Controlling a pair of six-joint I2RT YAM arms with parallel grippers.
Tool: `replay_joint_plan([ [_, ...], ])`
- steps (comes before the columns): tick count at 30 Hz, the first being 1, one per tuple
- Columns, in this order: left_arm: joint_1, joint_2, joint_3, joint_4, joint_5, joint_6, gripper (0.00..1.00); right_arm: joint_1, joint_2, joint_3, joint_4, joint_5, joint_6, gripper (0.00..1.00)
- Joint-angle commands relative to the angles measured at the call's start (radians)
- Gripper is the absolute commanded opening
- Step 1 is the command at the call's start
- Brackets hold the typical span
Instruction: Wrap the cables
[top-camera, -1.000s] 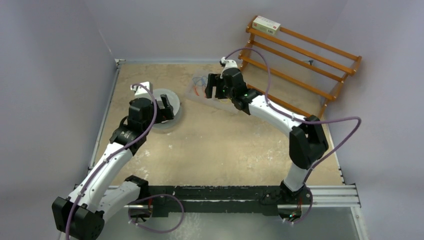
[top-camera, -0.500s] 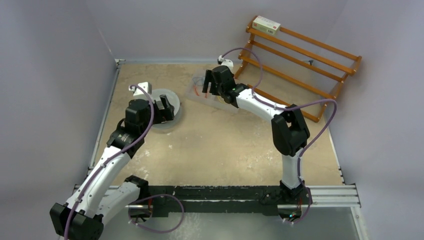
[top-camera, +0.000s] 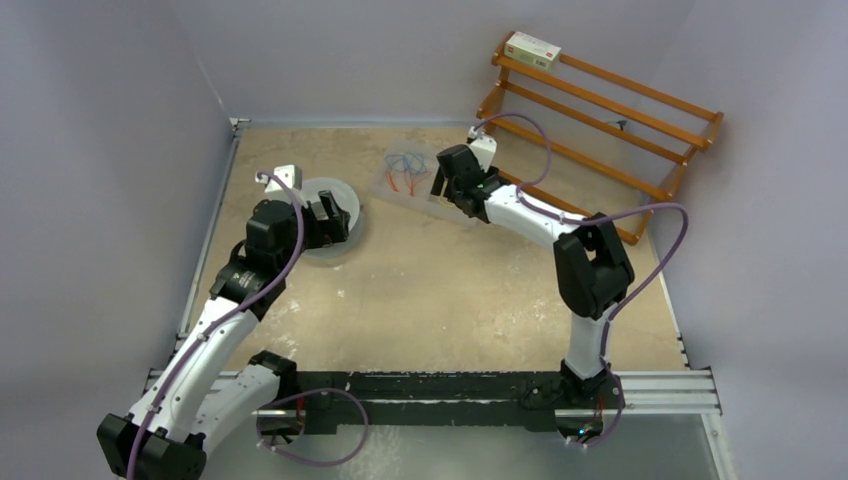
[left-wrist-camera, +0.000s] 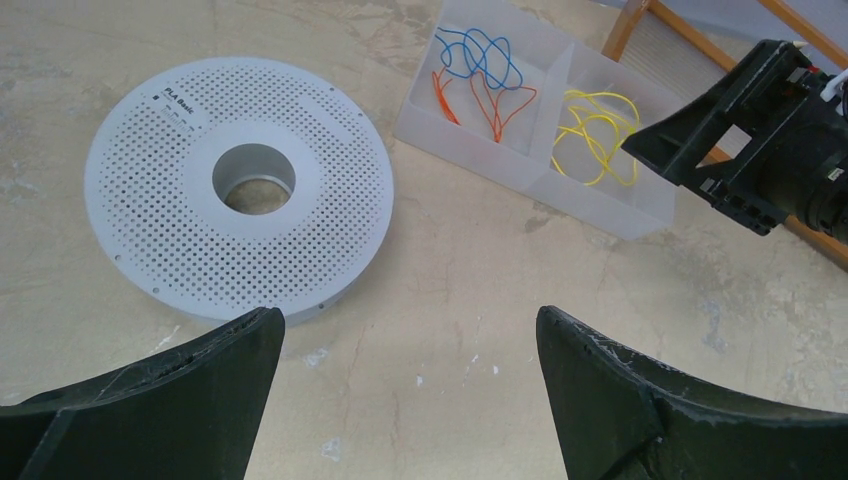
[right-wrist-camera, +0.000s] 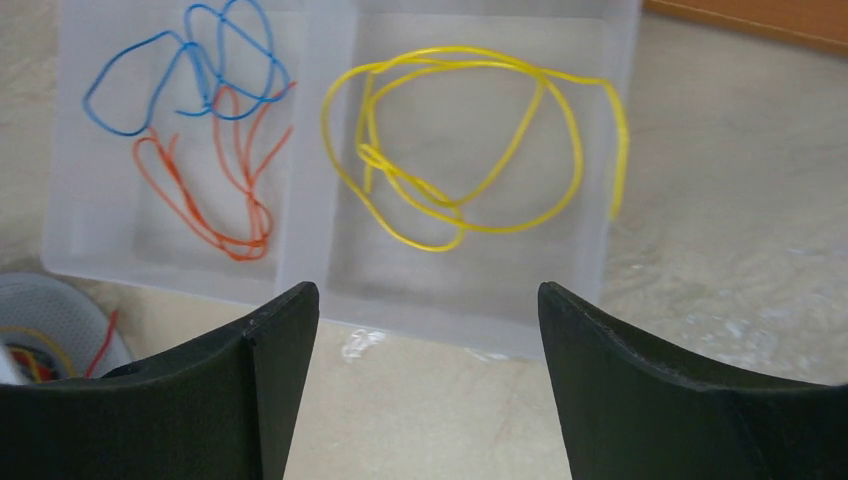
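The yellow cable lies in loose loops in the right compartment of a translucent tray. My right gripper hangs open just short of the tray's near wall, in line with the cable, and holds nothing. In the left wrist view the cable and tray sit at the far right, with the right gripper's dark body beside them. My left gripper is open over bare table, next to a white perforated spool. From above, the right gripper covers the tray's right half.
Thin red and blue wires fill the tray's left compartment. A wooden rack with a small box stands at the back right. The spool lies left of centre under the left gripper. Walls close the table's left and back.
The right gripper has drawn back to the right, off the tray's left half, uncovering the red and blue wires. The right elbow has shifted. The left arm has barely moved.
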Motion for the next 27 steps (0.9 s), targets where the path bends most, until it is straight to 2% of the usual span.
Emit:
replay_joint_plan([
  [1,0.008,-0.017,0.025,0.037,0.017,-0.017,0.96,-0.018,-0.089,-0.054,-0.004,0.073,0.036,0.81],
  [11,0.008,-0.015,0.025,0.036,0.017,-0.017,0.96,-0.061,-0.11,-0.137,0.004,0.058,0.059,0.74],
  [20,0.009,-0.012,0.025,0.035,0.014,-0.017,0.96,-0.105,-0.073,-0.165,0.036,0.023,0.053,0.61],
  [27,0.009,-0.012,0.026,0.035,0.01,-0.017,0.96,-0.116,-0.059,-0.176,0.065,-0.014,0.038,0.45],
])
